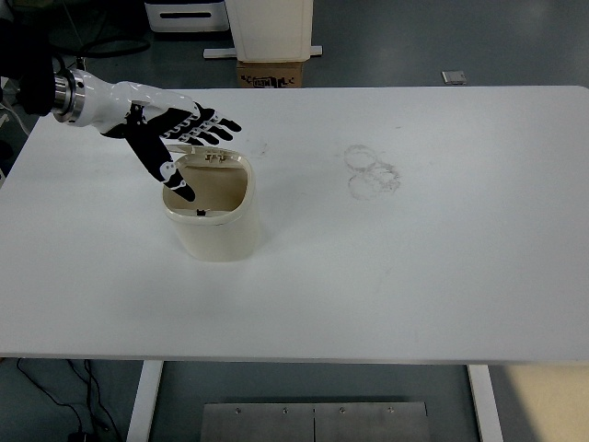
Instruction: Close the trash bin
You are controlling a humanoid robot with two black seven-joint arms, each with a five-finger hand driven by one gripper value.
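Note:
A cream trash bin (pixel 213 226) stands on the white table (pixel 414 258), left of centre. Its mouth is open and the inside shows. Its hinged lid (pixel 177 140) stands up at the back edge, seen nearly edge-on below the fingers of my left hand (pixel 179 138). That hand comes in from the upper left with fingers spread flat, palm down, over the lid and the back of the bin. It holds nothing. My right hand is out of view.
Faint ring marks (pixel 370 170) lie on the table right of centre. Beyond the far edge stand a cardboard box (pixel 271 72) and a white cabinet (pixel 269 28). A small grey item (pixel 453 76) lies on the floor.

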